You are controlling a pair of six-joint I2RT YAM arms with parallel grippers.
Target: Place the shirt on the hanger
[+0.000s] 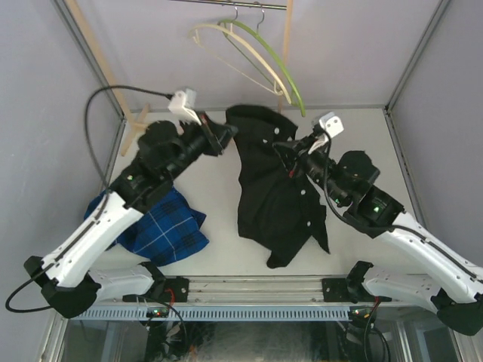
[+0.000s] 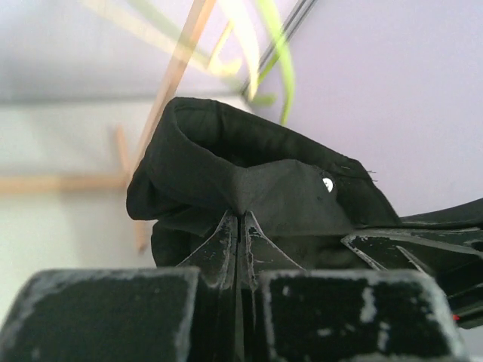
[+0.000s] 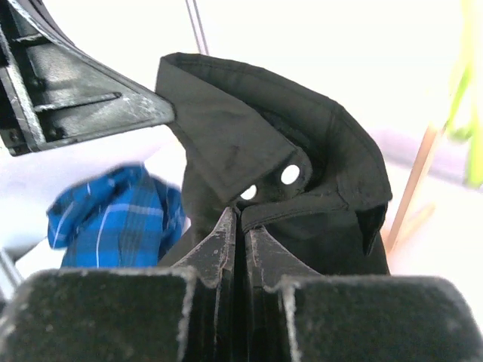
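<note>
Top view, room: white counter [image 1: 219, 253], pale walls [image 1: 355, 53]; lime-green hanger [image 1: 281, 68] and cream hanger [image 1: 215, 34] hung on the rear rail [image 1: 219, 3].
Top view, goods: black shirt [image 1: 275, 188] mid-counter; blue plaid shirt [image 1: 170, 226] at left.
Left wrist view: left pincer [image 2: 239, 226] pinching the collar [image 2: 219, 143].
Right wrist view: right pincer [image 3: 239, 222] pinching the shirt beside two pale buttons [image 3: 290, 175].

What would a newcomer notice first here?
A black button-up shirt is held up over mid-table, its collar end pinched by the left gripper and the right gripper, both shut. Behind it, a lime-green plastic hanger hangs on the rail beside a cream hanger; a blue plaid shirt lies under the left arm.
</note>
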